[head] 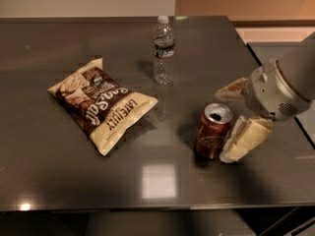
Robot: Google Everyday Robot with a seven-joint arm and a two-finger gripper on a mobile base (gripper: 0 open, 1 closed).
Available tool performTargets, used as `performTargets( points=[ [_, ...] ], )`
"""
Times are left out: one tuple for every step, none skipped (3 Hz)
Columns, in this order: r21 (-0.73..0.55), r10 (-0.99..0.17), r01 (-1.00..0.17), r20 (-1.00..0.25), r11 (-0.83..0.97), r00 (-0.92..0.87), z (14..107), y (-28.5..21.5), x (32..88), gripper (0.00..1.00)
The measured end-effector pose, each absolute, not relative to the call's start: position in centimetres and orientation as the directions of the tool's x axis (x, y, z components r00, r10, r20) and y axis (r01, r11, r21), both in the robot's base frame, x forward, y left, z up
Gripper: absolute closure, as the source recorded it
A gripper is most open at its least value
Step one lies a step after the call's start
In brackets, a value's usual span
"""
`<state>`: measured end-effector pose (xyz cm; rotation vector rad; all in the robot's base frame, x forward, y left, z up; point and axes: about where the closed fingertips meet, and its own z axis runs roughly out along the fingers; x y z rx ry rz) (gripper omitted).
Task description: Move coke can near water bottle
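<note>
The coke can (211, 134), red-brown with a silver open top, stands upright on the dark table (59, 181), right of centre. The water bottle (163, 50), clear with a white cap and dark label band, stands upright further back, left of the can. My gripper (222, 127) comes in from the right at can height and is open. Its near cream finger (245, 140) lies against the can's right side. Its far finger (230, 90) is just behind the can's top. The can sits at the mouth of the open jaws.
A brown and cream chip bag (101, 104) lies flat on the left-middle of the table, in front and to the left of the bottle. The table's right edge (275, 90) runs under my arm, and its front edge is well below the can.
</note>
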<state>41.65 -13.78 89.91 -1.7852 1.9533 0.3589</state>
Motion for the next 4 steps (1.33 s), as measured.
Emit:
performTargets(
  points=[
    [-0.111, -0.861, -0.985, -0.506, 0.130, -0.057, 89.7, -14.0, 41.9, 0.42],
    [-0.097, -0.854, -0.984, -0.515, 0.152, -0.081, 89.9, -14.2, 42.5, 0.65],
    [-0.093, -0.843, -0.976, -0.525, 0.196, -0.119, 90.7, -14.6, 44.3, 0.88],
    [-0.100, -0.824, -0.963, -0.544, 0.250, -0.157, 92.1, -15.2, 46.8, 1.00]
  ],
)
